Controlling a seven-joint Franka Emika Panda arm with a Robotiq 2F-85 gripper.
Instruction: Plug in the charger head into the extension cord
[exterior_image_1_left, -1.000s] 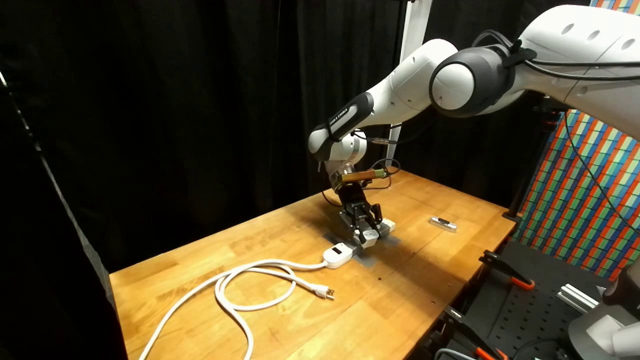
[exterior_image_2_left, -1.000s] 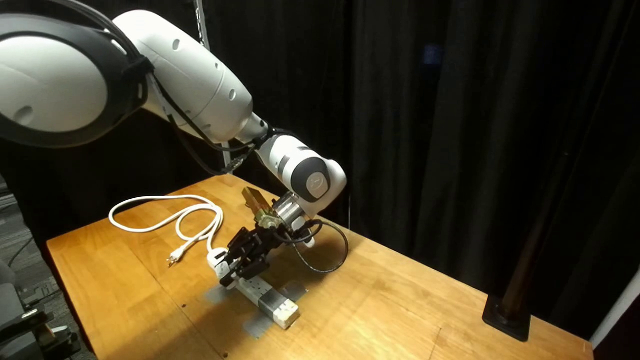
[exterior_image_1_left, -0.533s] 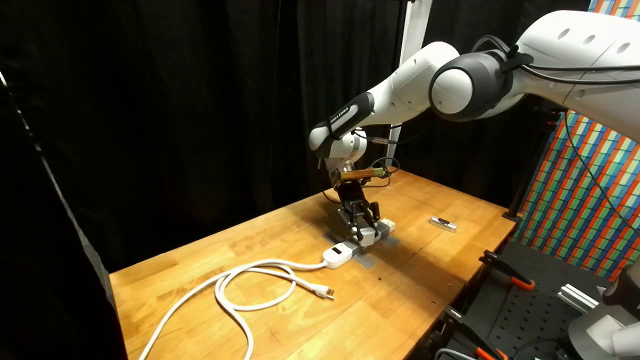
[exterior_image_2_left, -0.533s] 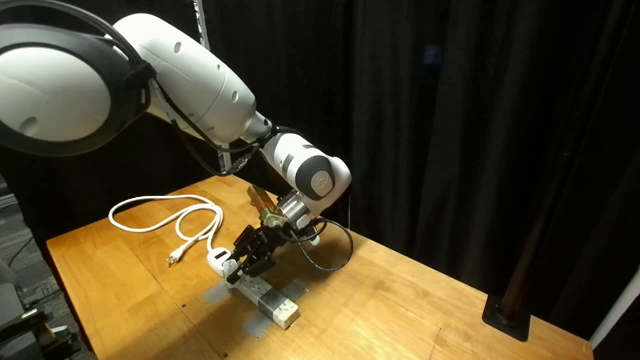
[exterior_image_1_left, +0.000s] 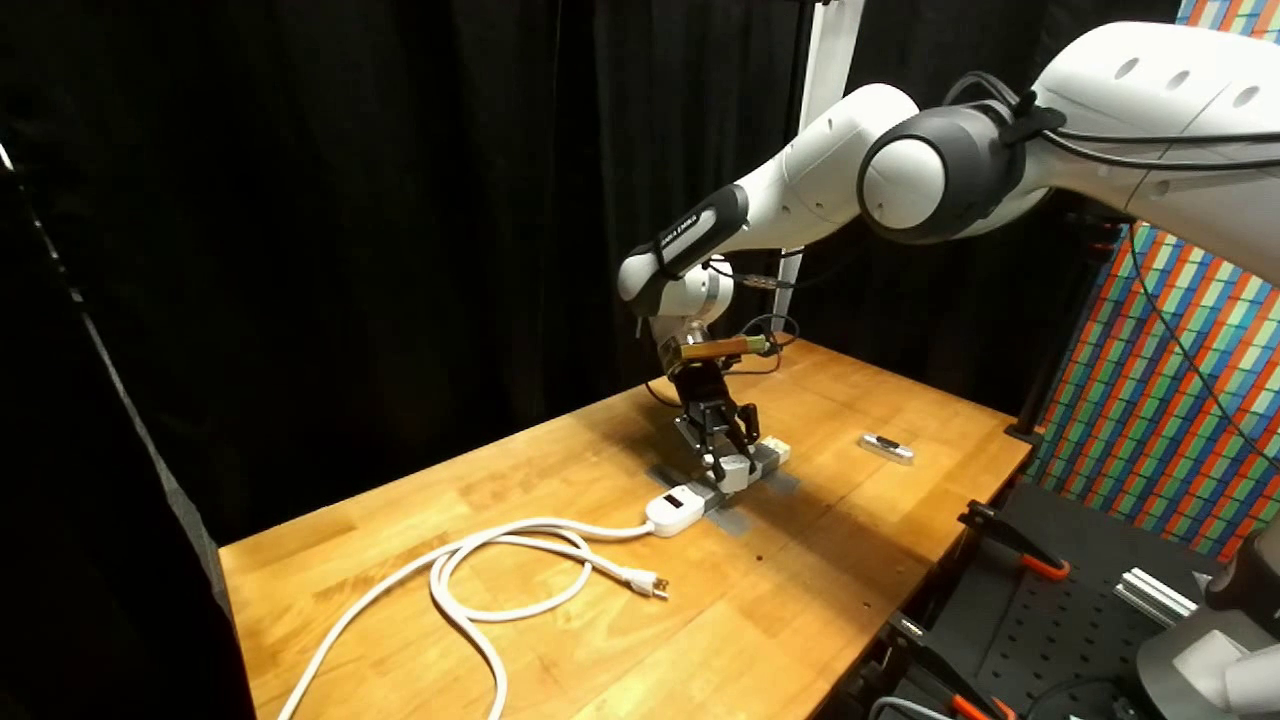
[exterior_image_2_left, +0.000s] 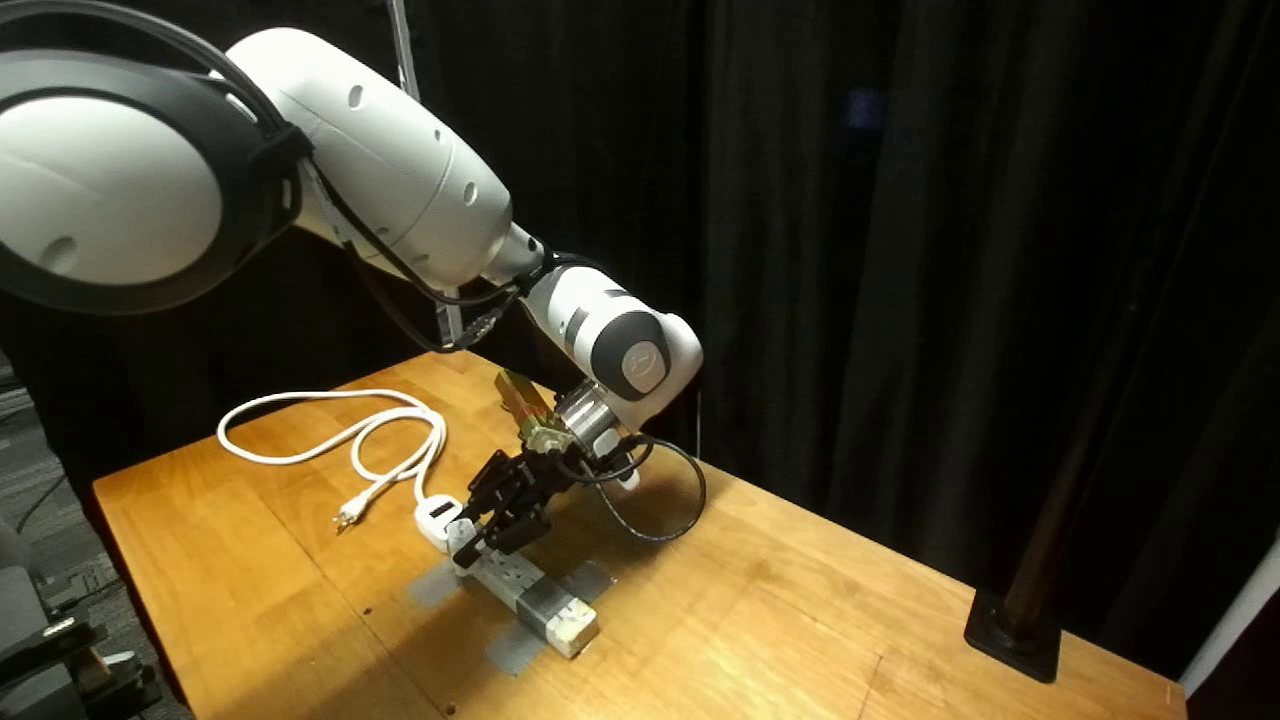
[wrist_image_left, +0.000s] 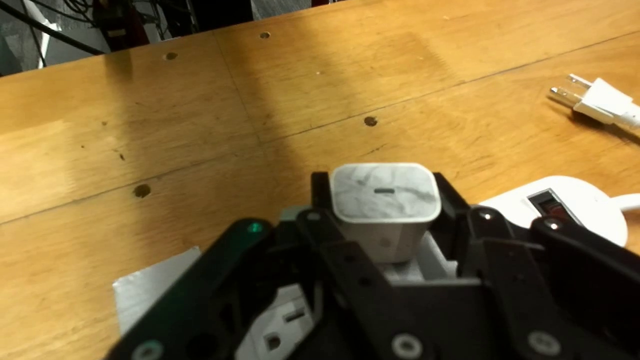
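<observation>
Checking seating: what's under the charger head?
Under the charger head: the extension cord. Covered: any prongs and the outlet directly beneath, so seating can't be confirmed.

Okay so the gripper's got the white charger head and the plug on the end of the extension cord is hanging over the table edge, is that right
Not quite: the plug of the extension cord isn't hanging over the edge. The wrist view shows it lying on the table. The rest stands: the gripper has the white charger head.
</observation>
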